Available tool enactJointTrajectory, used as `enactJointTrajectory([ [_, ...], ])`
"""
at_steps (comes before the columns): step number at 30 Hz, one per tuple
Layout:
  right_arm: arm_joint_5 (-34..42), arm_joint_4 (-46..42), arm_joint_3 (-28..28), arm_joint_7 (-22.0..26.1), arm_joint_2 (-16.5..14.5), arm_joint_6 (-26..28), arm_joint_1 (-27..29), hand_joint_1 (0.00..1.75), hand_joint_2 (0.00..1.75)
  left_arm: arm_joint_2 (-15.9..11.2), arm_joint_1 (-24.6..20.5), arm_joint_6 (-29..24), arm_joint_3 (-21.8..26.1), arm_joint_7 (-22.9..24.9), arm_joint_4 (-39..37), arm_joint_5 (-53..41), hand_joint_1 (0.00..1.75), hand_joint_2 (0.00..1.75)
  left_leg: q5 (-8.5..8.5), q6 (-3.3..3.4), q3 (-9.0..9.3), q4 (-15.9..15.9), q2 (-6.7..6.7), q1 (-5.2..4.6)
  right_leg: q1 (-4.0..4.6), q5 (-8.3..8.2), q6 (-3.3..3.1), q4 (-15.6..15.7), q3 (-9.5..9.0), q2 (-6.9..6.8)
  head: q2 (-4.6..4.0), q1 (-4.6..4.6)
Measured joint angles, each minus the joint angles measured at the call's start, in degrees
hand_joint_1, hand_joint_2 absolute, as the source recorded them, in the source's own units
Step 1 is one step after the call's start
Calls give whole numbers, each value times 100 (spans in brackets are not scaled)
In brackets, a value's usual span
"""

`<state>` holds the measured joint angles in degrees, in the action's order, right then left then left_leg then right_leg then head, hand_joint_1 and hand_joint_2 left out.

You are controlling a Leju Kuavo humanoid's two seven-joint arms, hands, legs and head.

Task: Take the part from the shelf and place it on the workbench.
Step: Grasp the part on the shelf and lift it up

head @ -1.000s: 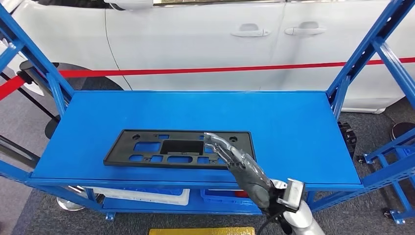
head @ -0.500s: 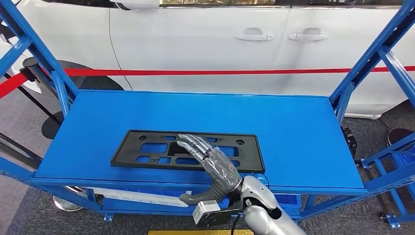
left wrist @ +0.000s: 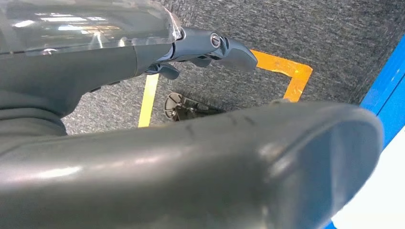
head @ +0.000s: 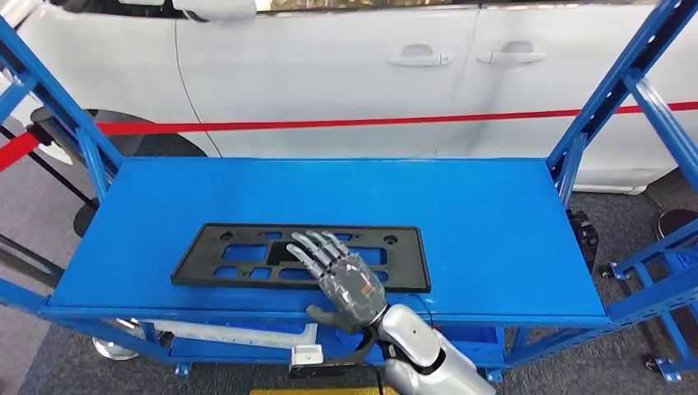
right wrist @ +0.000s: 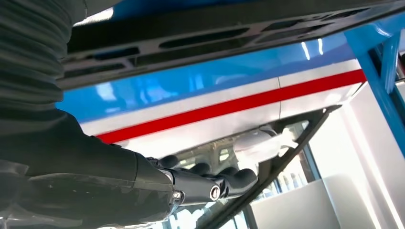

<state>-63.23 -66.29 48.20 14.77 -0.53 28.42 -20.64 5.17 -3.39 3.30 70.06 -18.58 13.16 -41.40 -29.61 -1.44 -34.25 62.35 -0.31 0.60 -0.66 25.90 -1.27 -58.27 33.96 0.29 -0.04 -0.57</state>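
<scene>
The right hand (head: pixel 344 280) is hovering open, fingers spread, over the part (head: pixel 247 255); it looks stiff, light plastic, best gripped along its near edge.

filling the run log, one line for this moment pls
right hand: open, over part | part: flat on shelf | left hand: hanging, holds nothing

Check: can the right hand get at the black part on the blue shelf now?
Probably yes: the right hand already hangs over the black part near the shelf front edge, fingers spread, nothing between.
</scene>
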Motion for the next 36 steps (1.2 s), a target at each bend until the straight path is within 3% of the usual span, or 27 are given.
enactJointTrajectory([
  [2, -137, 232, 77, -79, -110, 81, -34, 0, 175, 5, 4, -3, 3, -4, 0, -20, 0, 0, -352, -43, -338, 725, 0, 11, 6, 7, -30, 0, 0, -11, 0, -2],
  [4, -246, 410, 131, -125, -193, 142, -43, 0, 175, 11, 15, -4, 3, -6, 0, -46, 0, 0, -434, -70, -553, 1155, 2, 18, 12, 15, -42, -7, -1, -19, 0, -1],
  [5, -301, 503, 158, -153, -251, 163, -56, 0, 175, 11, 17, -5, 3, -7, 0, -57, 0, 0, -318, -76, -518, 1068, 3, 22, 12, 20, -43, -14, -3, -17, 0, -2],
  [8, -426, 717, 230, -221, -459, 164, -135, 0, 175, 7, 0, -10, 6, -9, 0, -67, 0, 0, 217, -55, -20, 3, 6, 27, 21, 50, -10, -52, -8, 3, 0, -2],
  [10, -489, 793, 280, -255, -582, 136, -186, 0, 175, 5, -14, -13, 11, -12, 0, -73, 0, 0, 299, 0, 150, -372, 0, 8, 40, 57, 36, -70, 5, 6, 0, 3],
  [13, -552, 900, 350, -320, -746, 108, -232, 0, 175, 6, -10, -13, 21, -13, 0, -83, 0, 0, 323, 108, 169, -426, -2, 19, 44, 91, 110, -97, 17, 6, 0, 8],
  [15, -569, 957, 373, -327, -830, 114, -272, 0, 175, 6, -9, -13, 25, -13, 0, -83, 0, 0, 351, 177, 185, -466, 7, 43, 36, 326, 156, -441, 159, 1, 0, 11],
  [17, -567, 1036, 396, -327, -891, 137, -309, 0, 175, -1, -11, -13, 27, -13, 0, -85, 0, 0, 351, 209, 184, -467, 10, 37, 26, 673, 182, -1160, 486, -5, 0, 13],
  [19, -545, 1148, 414, -327, -952, 169, -326, 0, 175, -8, -8, -13, 32, -13, 0, -94, 0, 0, 345, 218, 186, -460, 8, 31, 23, 781, 189, -1643, 724, -5, 0, 13],
  [20, -533, 1199, 419, -327, -986, 185, -338, 0, 175, -10, -7, -13, 34, -13, 0, -98, 0, 0, 340, 218, 189, -454, 4, 29, 24, 683, 179, -1597, 710, -5, 0, 13],
  [21, -525, 1247, 422, -328, -1031, 206, -362, 0, 175, -10, -5, -13, 37, -13, 0, -104, 0, 0, 333, 213, 196, -445, 0, 28, 27, 493, 158, -1323, 584, -5, 0, 13],
  [23, -524, 1319, 427, -335, -1120, 242, -440, 0, 175, -8, -4, -13, 44, -13, 0, -114, 0, 0, 311, 183, 200, -423, -5, 15, 47, 150, 98, -536, 218, -6, 0, 14],
  [25, -552, 1384, 430, -366, -1199, 267, -508, 0, 175, -5, -2, -13, 56, -14, 0, -126, 0, 0, 295, 132, 189, -412, -4, 0, 73, 53, 63, -118, 31, -3, 0, 10],
  [28, -665, 1505, 436, -453, -1313, 297, -559, 0, 175, -10, -1, -13, 77, -22, 0, -159, 0, 0, 279, 31, 193, -418, -1, 7, 75, 49, 15, -66, 15, 8, 0, 4],
  [30, -765, 1608, 450, -533, -1401, 315, -629, 0, 175, -20, -5, -13, 78, -25, 0, -182, 0, 0, 115, -29, 102, -194, 3, 15, 51, 26, -43, -23, -2, 3, 0, 2],
  [33, -924, 1823, 494, -683, -1510, 357, -724, 0, 175, -26, -7, -10, 78, -26, 0, -209, 0, 0, -376, -84, -368, 827, 6, 21, 48, 23, -89, -14, -8, -12, 0, -1],
  [34, -962, 1903, 511, -715, -1529, 370, -734, 0, 175, -26, -5, -9, 78, -26, 0, -218, 0, 0, -445, -96, -500, 1092, 6, 22, 51, 25, -93, -19, -8, -15, 0, 0],
  [35, -995, 1981, 527, -736, -1546, 378, -740, 0, 175, -30, -5, -8, 78, -26, 0, -227, 0, 0, -398, -101, -541, 1153, 7, 23, 52, 30, -96, -27, -8, -14, 0, -1],
  [36, -1019, 2050, 539, -750, -1568, 381, -748, 0, 175, -37, -7, -8, 78, -26, 0, -234, 0, 0, -252, -100, -479, 996, 7, 26, 51, 36, -94, -35, -10, -9, 0, -1],
])
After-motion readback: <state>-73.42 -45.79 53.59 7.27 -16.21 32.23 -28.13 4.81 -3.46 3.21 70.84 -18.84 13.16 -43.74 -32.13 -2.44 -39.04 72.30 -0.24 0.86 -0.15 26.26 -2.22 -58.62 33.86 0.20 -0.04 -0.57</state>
